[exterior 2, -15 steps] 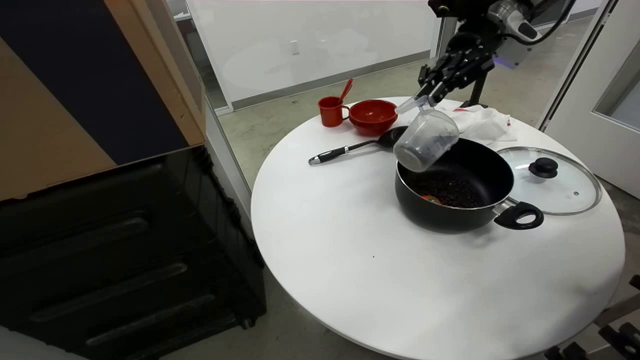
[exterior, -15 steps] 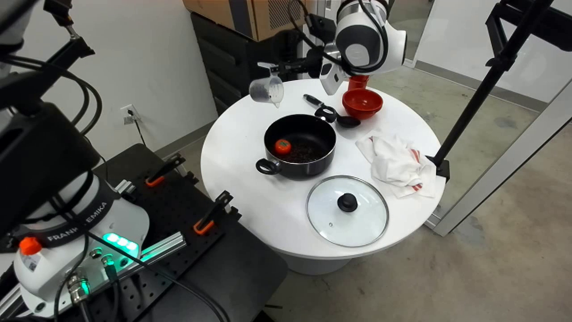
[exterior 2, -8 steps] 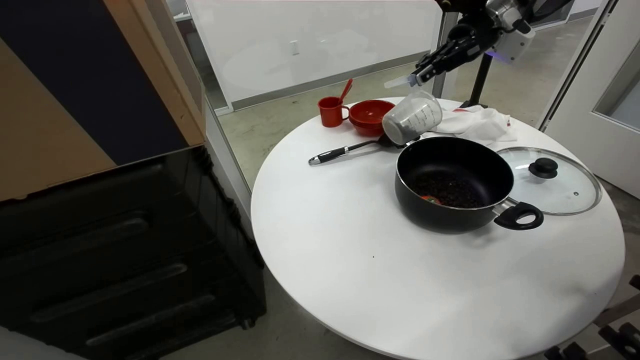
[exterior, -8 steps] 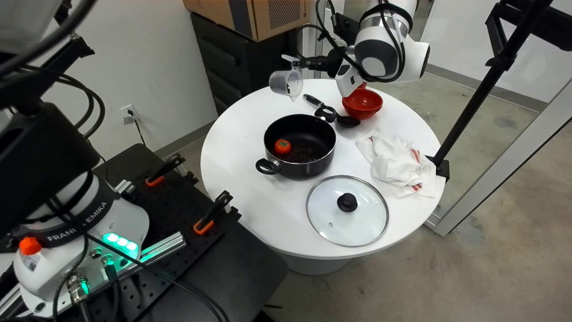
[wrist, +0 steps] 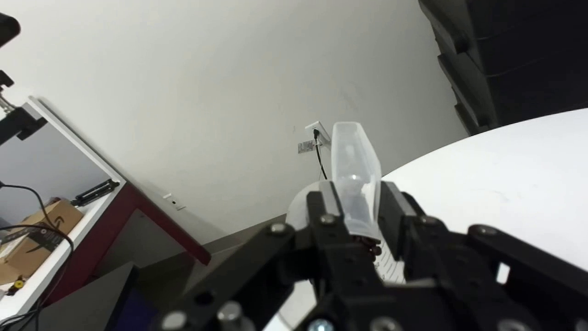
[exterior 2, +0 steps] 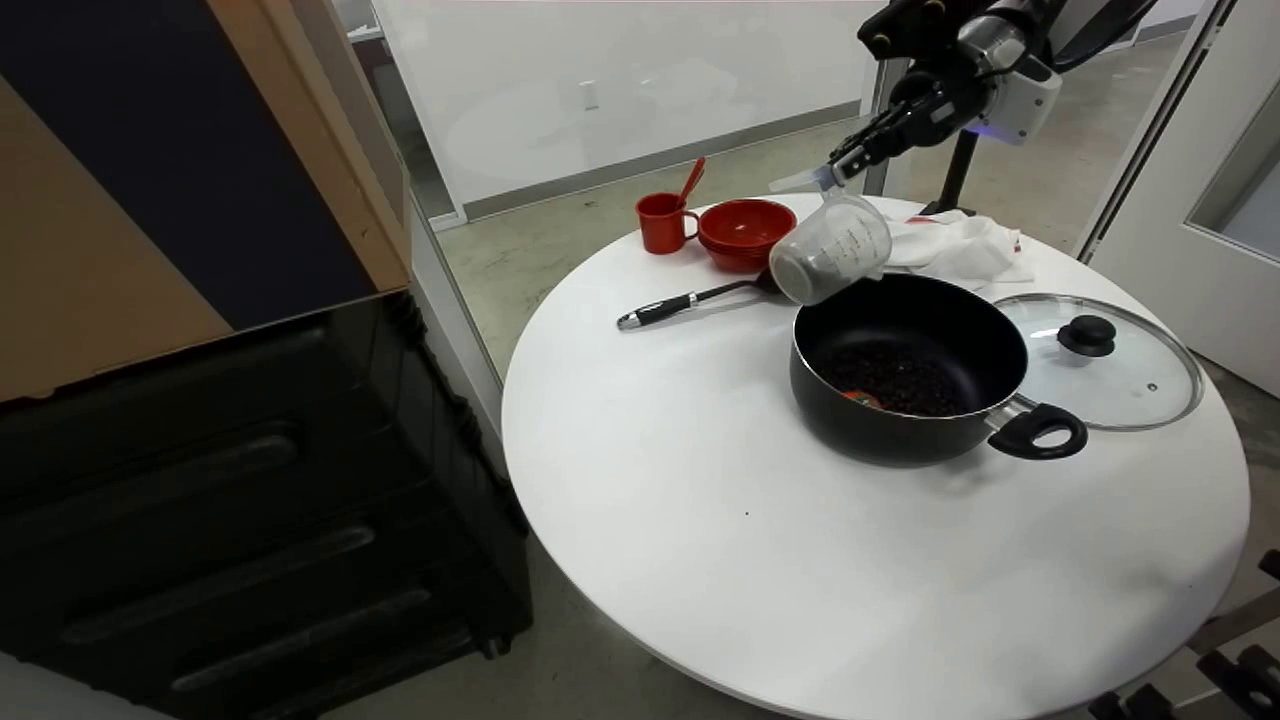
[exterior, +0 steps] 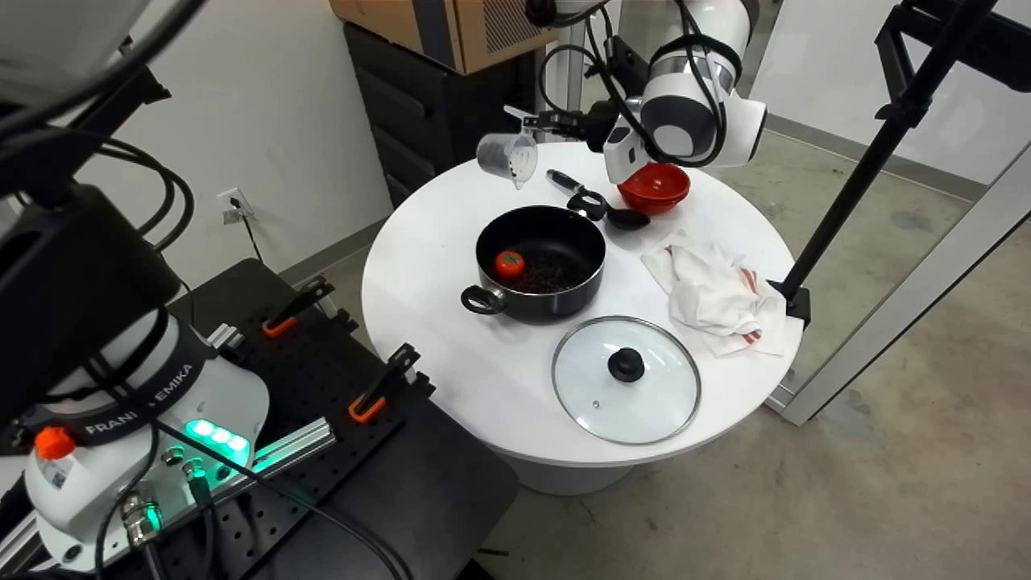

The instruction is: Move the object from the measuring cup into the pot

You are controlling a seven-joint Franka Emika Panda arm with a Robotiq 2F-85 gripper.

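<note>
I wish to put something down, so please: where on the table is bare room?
Free: a wide patch of table in an exterior view, bordered by the black spoon, pot and near edge; a narrower gap between pot, lid and towel. Crowded: around the spoon, red bowls and mug; nearby, the end effector holds the measuring cup in the air.

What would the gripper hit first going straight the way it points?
Probably the wall: the gripper, holding the clear cup, faces it in the wrist view. Depth is unclear, so the table might come first.

Clear measuring cup [exterior 2: 832, 250] — tilted midair near upright black pot [exterior 2: 872, 432]
</note>
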